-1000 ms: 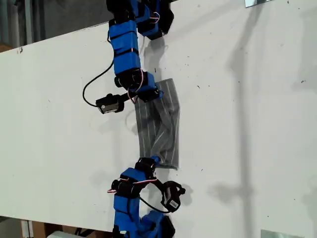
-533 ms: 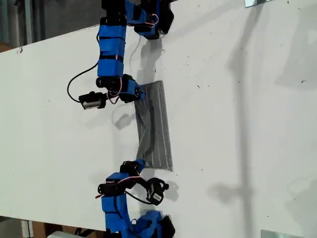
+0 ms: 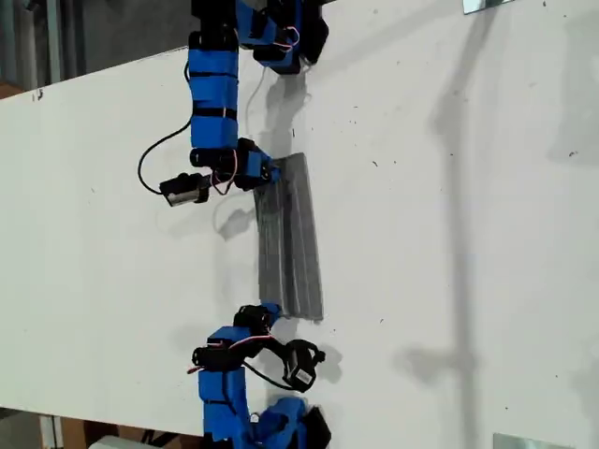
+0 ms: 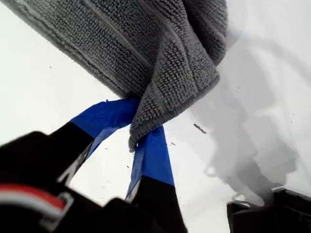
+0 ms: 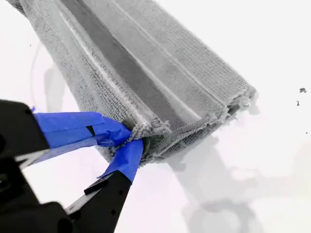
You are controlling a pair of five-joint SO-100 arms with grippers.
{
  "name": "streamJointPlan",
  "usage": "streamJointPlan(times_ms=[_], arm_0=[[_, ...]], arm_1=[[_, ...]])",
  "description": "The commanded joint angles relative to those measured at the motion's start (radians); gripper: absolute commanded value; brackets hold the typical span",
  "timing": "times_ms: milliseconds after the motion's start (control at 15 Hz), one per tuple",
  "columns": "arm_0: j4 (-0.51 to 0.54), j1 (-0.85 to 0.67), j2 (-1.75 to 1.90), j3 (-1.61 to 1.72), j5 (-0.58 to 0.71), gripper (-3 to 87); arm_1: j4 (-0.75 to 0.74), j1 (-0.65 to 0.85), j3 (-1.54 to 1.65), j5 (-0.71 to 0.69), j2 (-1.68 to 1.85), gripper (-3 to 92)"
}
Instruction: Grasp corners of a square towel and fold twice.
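First wrist view: my first end effector [image 4: 139, 130], two blue-taped fingers on a black body, is clamped on one hemmed corner [image 4: 146, 119] of the grey soft-fabric towel with thin white stripes [image 4: 160, 48]. The cloth bunches into a doubled fold right above the fingertips. Beyond it is the flat white table [image 4: 48, 82], with shadow lying on it.

Second wrist view: my second end effector [image 5: 133, 141] is pinched closed on another corner [image 5: 148, 130] of the towel [image 5: 146, 63]. From the grip the cloth runs away as a long, narrow folded strip. Its layered edges show at the near end, and it lies on the table [image 5: 252, 43].

Exterior view: the towel [image 3: 290, 234] is a narrow grey strip near the middle of the table [image 3: 449, 234], running lengthwise between the two arms. One blue arm [image 3: 225, 374] reaches in from the exterior view's bottom edge, its tip touching the strip's lower end. Another blue arm [image 3: 213, 94] comes from the top edge, its tip touching the upper end. Which of these is first or second cannot be told.
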Motion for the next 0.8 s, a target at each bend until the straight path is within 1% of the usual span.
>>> streamJointPlan(times_ms=[0,200,400,533,600,667,733], arm_0=[[0.026,0.067,0.052,-0.009,-0.026,0.0],[0.017,0.094,0.043,0.031,-0.043,0.0],[-0.061,0.130,0.038,0.117,-0.083,0.0],[-0.075,0.135,0.038,0.130,-0.075,0.0],[-0.063,0.137,0.040,0.118,-0.061,3.1],[-0.037,0.150,0.044,0.095,-0.054,14.2],[-0.018,0.164,0.058,0.080,-0.057,17.1]], arm_1=[[0.020,-0.046,-0.008,0.017,0.061,-0.1],[0.035,-0.097,0.002,0.026,0.041,-0.1],[0.020,-0.129,0.049,0.078,-0.005,-0.1],[0.003,-0.127,0.072,0.086,0.003,0.3],[-0.006,-0.121,0.087,0.086,0.021,19.4],[-0.018,-0.117,0.103,0.080,0.046,29.7],[-0.023,-0.107,0.115,0.077,0.067,30.6]])
